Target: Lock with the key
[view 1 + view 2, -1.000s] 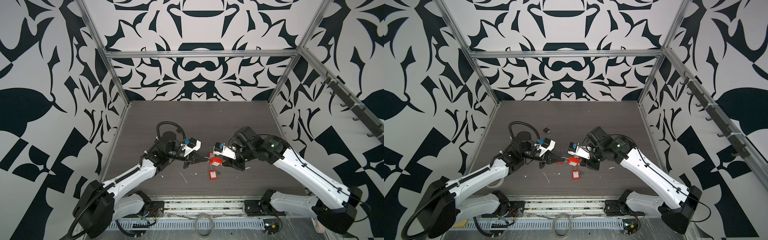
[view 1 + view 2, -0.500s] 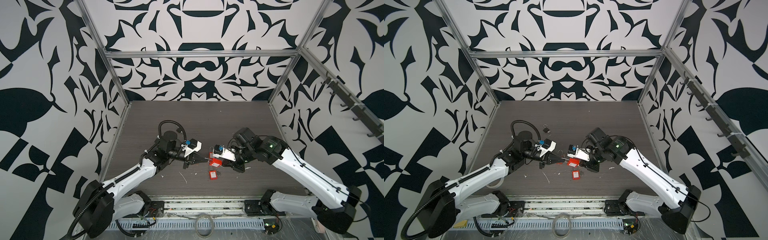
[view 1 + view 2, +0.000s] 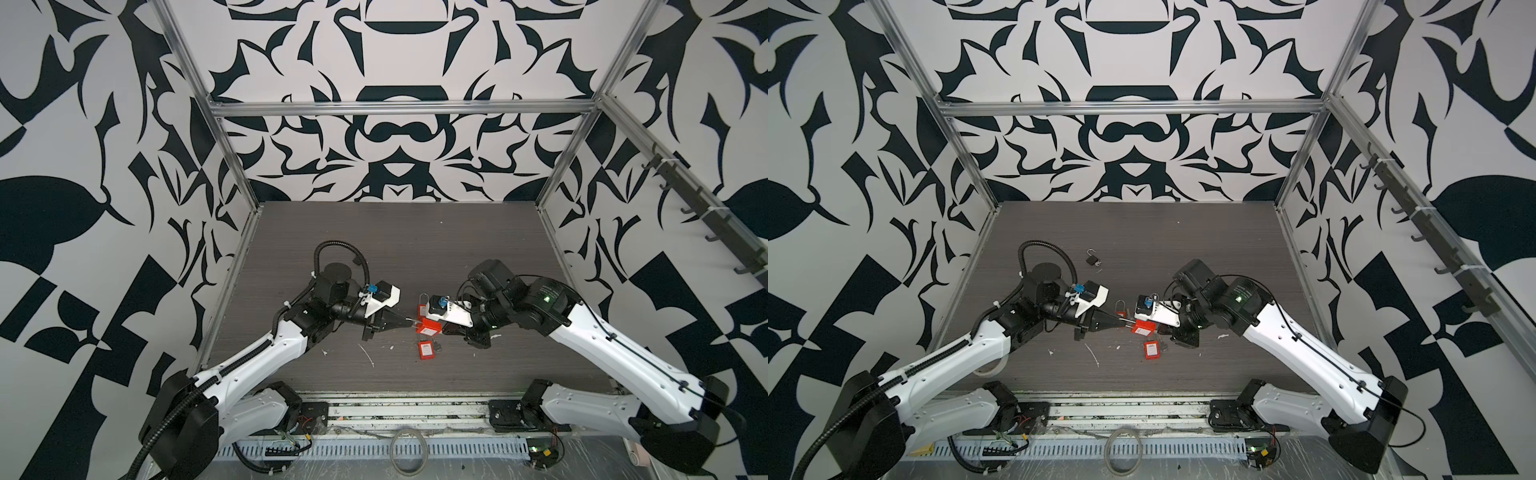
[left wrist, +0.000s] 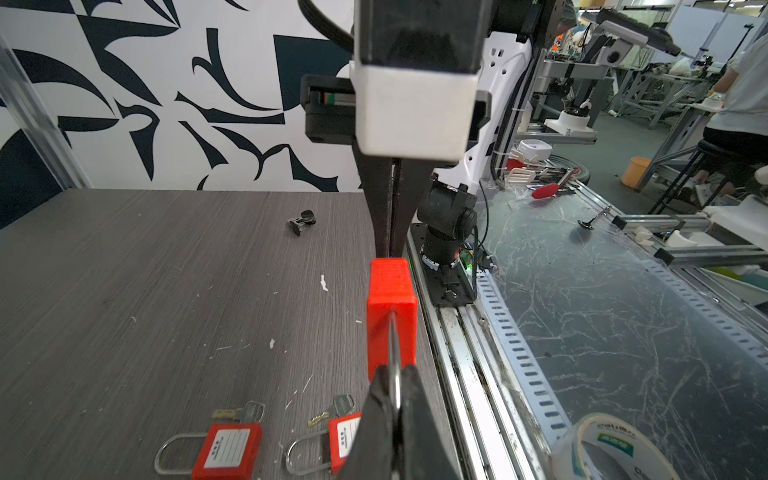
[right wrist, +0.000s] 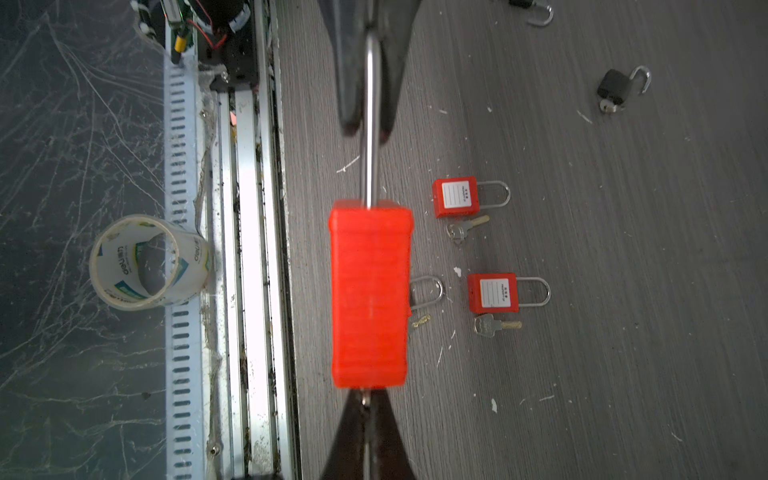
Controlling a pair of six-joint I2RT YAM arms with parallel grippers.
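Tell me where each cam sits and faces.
Top views: stereo head high above arm bases, tilted down at the table; left arm and right arm show almost whole.
Left wrist: on the left arm, looking past the left fingers, shut on the shackle of the red padlock, toward the right arm.
Right wrist: on the right arm, looking down past the right fingers and key at the table.
Shared: both wrist views show the padlock and tape roll.

We find the held padlock point(image 3: 430, 328) above the table's point(image 3: 374, 249) front middle, between the left end effector point(image 3: 409, 321) and, at its key point(image 5: 365, 400), the right end effector point(image 3: 444, 331). A spare padlock point(image 3: 427, 350) lies before it, and a small padlock point(image 3: 1092, 259) back left.
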